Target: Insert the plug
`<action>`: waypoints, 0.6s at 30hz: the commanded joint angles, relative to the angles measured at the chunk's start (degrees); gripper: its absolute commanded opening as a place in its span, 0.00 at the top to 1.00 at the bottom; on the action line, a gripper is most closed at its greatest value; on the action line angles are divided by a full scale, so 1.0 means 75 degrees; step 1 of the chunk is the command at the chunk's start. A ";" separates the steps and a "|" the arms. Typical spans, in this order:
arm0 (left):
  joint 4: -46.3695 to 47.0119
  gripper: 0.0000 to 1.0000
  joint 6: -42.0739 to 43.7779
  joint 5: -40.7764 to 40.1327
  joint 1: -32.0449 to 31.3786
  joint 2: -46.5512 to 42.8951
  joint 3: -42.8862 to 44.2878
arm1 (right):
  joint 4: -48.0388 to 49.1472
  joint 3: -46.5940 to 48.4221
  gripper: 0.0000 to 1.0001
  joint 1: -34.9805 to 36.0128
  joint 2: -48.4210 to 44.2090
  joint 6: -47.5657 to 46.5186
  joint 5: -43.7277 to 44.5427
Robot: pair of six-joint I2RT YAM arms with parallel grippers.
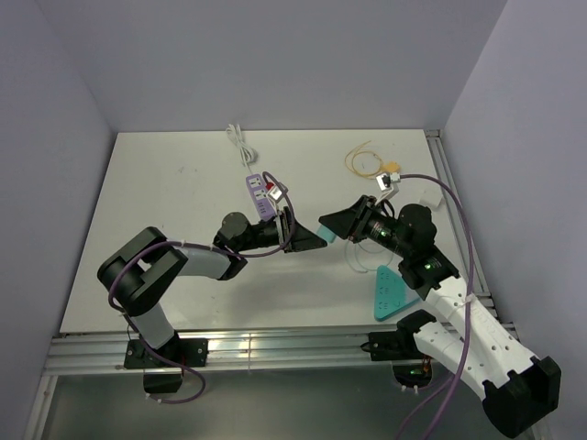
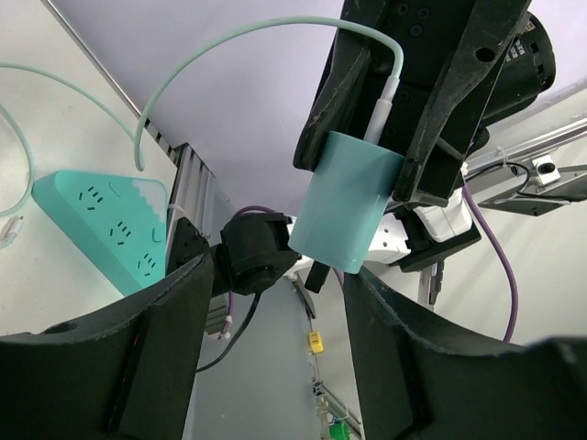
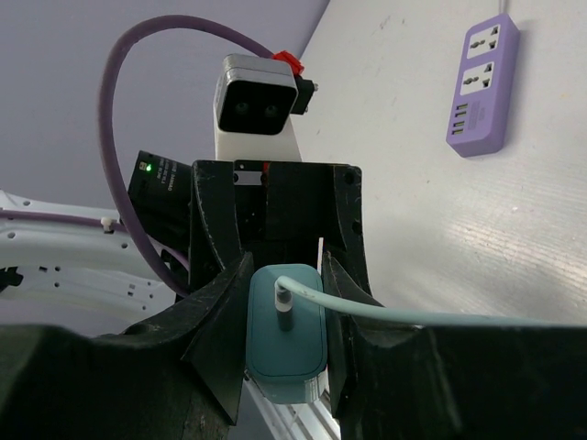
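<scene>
Plug on table at far right, just beside looped yellow cable — well apart from the left arm. Right gripper pinching teal charger block in mid-air. Left gripper faces it, fingers spread either side of the block's lower end — not touching it.

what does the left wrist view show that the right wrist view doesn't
Only the left wrist view shows the teal power strip lying on the table. Only the right wrist view shows the purple power strip and the left arm's wrist camera. Both show the teal charger block with its pale cable, pinched between the right fingers.
</scene>
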 commanded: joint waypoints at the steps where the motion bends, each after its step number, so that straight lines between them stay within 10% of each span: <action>1: 0.4293 0.36 0.0121 -0.0114 -0.0027 -0.0331 0.0151 | 0.0304 -0.0048 1.00 0.0016 0.0017 -0.0034 -0.0305; 8: 0.4165 0.50 0.0472 -0.0126 -0.0027 -0.0776 -0.0200 | 0.0140 -0.0059 1.00 0.0016 -0.0065 -0.0082 -0.0035; 18: 0.4117 0.39 0.0437 -0.0067 -0.0027 -0.0577 0.0057 | 0.0632 -0.0188 1.00 0.0028 0.0029 0.0258 -0.0515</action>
